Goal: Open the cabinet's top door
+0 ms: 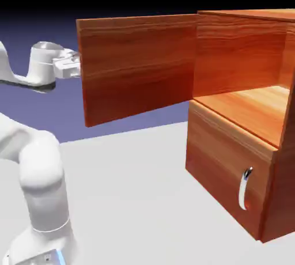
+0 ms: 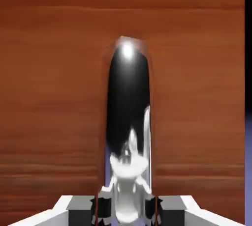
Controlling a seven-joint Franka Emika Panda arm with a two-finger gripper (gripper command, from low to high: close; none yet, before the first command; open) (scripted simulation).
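The reddish wood-grain cabinet (image 1: pixel 242 143) stands at the exterior view's right. Its top door (image 1: pixel 135 65) is swung wide open toward the left, showing the bare upper compartment. My gripper (image 1: pixel 76 65) sits at the door's free left edge, on the face turned away from the exterior view, so the fingertips are hidden there. In the hand view the door's curved silver handle (image 2: pixel 128 117) rises large between the two fingers (image 2: pixel 98 209), and my gripper (image 2: pixel 127 210) is shut on it. Wood grain of the top door (image 2: pixel 54 97) fills the rest of the hand view.
The shorter lower panel (image 1: pixel 224 171) is closed, with its small silver handle (image 1: pixel 245 188). The white arm (image 1: pixel 37 183) rises at the lower left. The grey tabletop (image 1: pixel 138 200) lies between arm and cabinet.
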